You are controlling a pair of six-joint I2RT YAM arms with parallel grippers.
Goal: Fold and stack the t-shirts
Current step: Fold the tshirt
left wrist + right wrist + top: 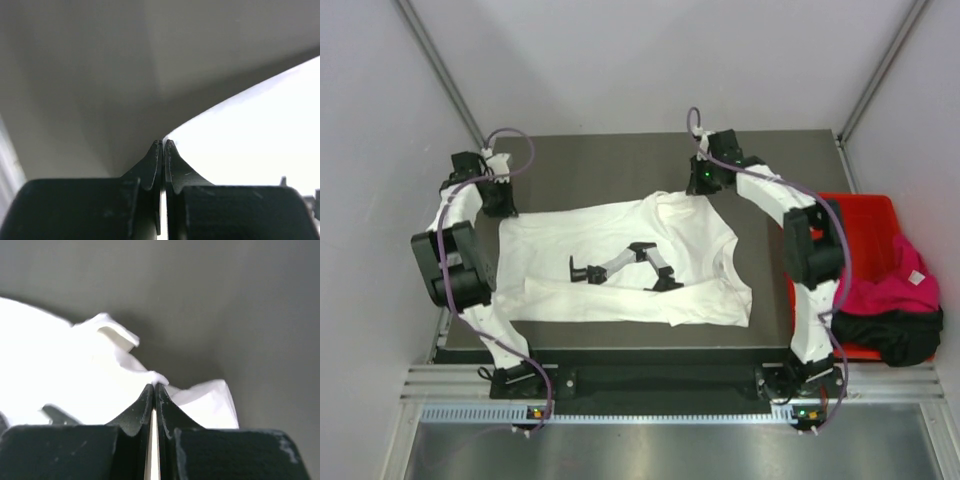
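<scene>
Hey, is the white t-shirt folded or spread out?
Partly folded: the white t-shirt lies across the table with its near side folded over, print and collar showing. The left gripper and right gripper are shut on its far edge.

Even, soft top light; white t-shirt [60,365] overexposed in wrist views; backgrounds blurred.

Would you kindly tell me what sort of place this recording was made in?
Probably a robotics lab test cell: a left arm and right arm mounted along a metal rail by a dark table, plain white panels enclosing it, and a white t-shirt near a red bin.
</scene>
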